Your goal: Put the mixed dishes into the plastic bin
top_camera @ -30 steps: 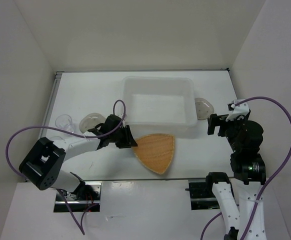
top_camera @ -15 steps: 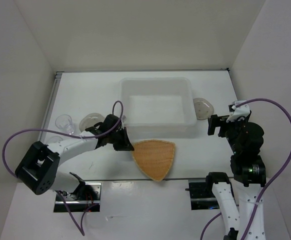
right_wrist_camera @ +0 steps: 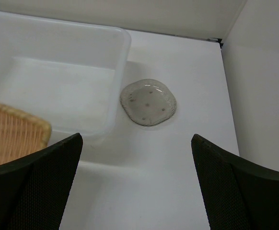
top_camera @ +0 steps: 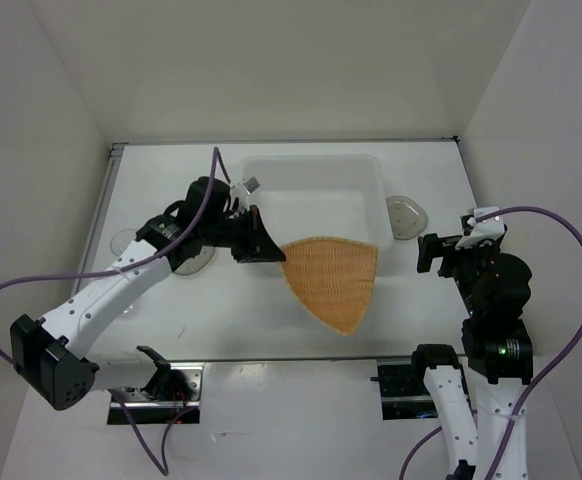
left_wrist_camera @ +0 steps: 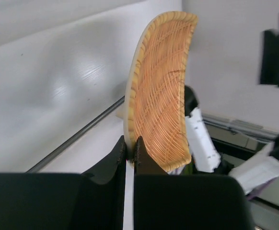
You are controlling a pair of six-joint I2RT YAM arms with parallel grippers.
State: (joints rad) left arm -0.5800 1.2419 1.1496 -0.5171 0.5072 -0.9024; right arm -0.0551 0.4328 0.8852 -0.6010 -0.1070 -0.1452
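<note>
I read the plate (top_camera: 331, 282) as orange-tan, with a fine woven, ribbed pattern and a paler cream rim. The bin (top_camera: 316, 165) is milky white and translucent. The small plate (right_wrist_camera: 148, 102) is grey-brown and see-through, marked with a few dark dots. The left hand (left_wrist_camera: 130, 141) and the right hand (right_wrist_camera: 135, 139) are black, and the right one's fingers (right_wrist_camera: 34, 182) carry a mesh-like texture. The cables (top_camera: 526, 208) are purple. The surface (top_camera: 221, 310) is white.

Robot lab cell: plain white walls (top_camera: 61, 80), white table (top_camera: 171, 180), two bolted arms (top_camera: 101, 300).
</note>
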